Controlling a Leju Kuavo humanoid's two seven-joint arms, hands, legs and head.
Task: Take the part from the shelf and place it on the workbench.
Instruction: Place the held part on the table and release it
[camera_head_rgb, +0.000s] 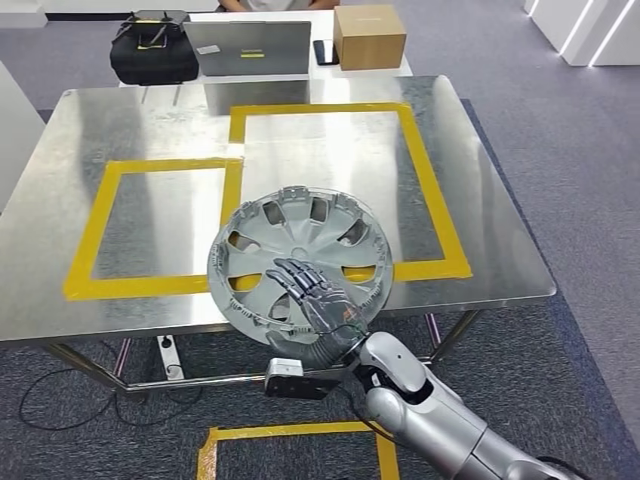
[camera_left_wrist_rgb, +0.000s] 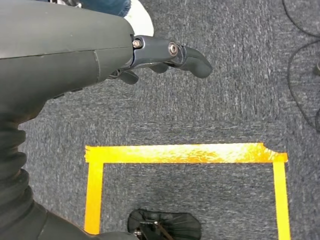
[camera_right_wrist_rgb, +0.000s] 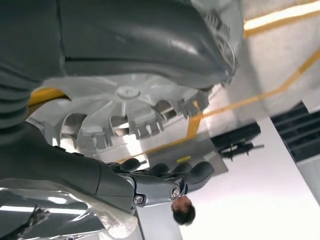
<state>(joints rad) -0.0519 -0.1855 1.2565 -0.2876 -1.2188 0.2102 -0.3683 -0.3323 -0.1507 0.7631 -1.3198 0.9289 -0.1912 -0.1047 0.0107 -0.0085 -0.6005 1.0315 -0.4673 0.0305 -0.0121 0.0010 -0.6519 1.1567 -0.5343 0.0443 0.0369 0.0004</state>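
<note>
Over the desk's (camera_head_rgb: 113, 130) near edge, the right hand (camera_head_rgb: 317, 300) grips the hubcap (camera_head_rgb: 302, 262) flat by its rim — presumably to lower it level; left hand (camera_left_wrist_rgb: 113, 50) hangs empty, fingers loosely curled.

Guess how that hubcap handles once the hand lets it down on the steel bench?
The hubcap looks like thin, vented plastic: probably light and slightly flexible. Its smooth round rim on the polished workbench may slide or wobble. The right hand holds it by the near edge, so it may tilt.

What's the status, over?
Right hand holds hubcap over workbench edge. Left hand empty, over carpet. Nothing in the way.
</note>
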